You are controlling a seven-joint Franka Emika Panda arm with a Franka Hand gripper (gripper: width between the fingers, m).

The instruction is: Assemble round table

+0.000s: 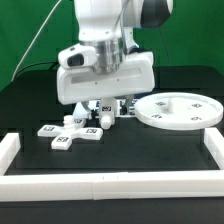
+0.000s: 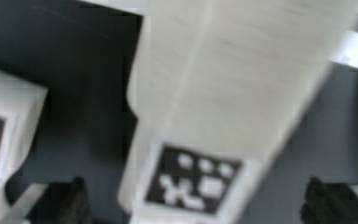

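- We see a separate white piece [image 2: 220, 100] close under the tool [image 2: 197, 196], its fingers [image 2: 48, 198] spread either side of it.
- The round top [image 1: 180, 110] lies apart on the worktop [image 1: 150, 152].

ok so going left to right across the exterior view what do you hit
left border rail → cross-shaped base → pincer → round disc top → right border rail
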